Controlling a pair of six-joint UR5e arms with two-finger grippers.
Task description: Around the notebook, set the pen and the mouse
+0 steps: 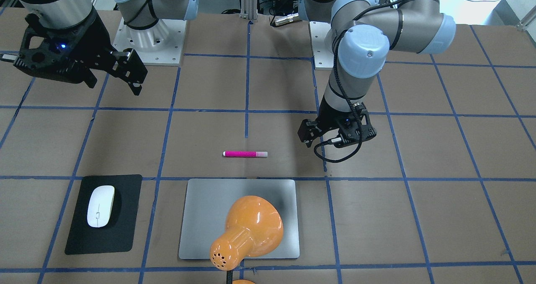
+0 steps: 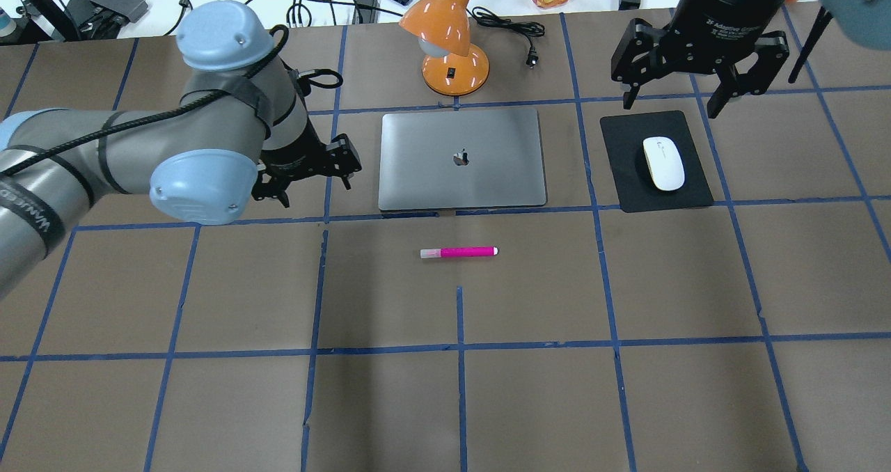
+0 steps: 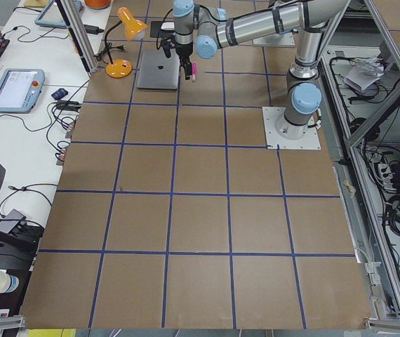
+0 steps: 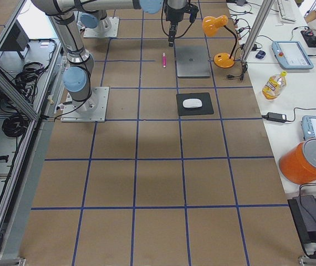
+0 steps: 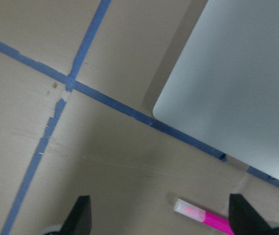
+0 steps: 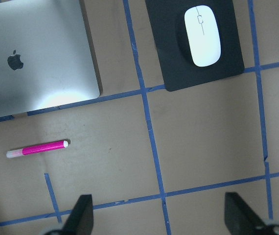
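Front-facing view: an orange lamp point(image 1: 251, 229) stands in the way of the camera, its shade covering the near middle of the notebook point(image 1: 201, 208). The pen point(image 1: 245, 153) lies on the table on the robot's side of the notebook, parallel to its long edge and apart from it. The mouse point(image 1: 100, 205) rests on a black mat point(image 1: 125, 233) beside the notebook, towards the robot's right. The left gripper point(image 1: 310, 139) hangs off the notebook's other side, farther from the robot than the pen. The right gripper point(image 1: 113, 87) sits high, well back from the mat.

Overhead view: the lamp's base stands just past the notebook's far edge, with a cord beside it. The right gripper's jaws are spread wide over the mat's far edge, holding nothing. The left gripper, beside the notebook's short edge, is also parted and empty.

Left wrist view: two black fingertips point(image 5: 81, 215) stand wide apart. On the table below are the notebook's rounded corner and the pen's pale cap end.

Right wrist view: the fingertips are spread and empty, above the notebook, pen, mat and mouse, none touched.
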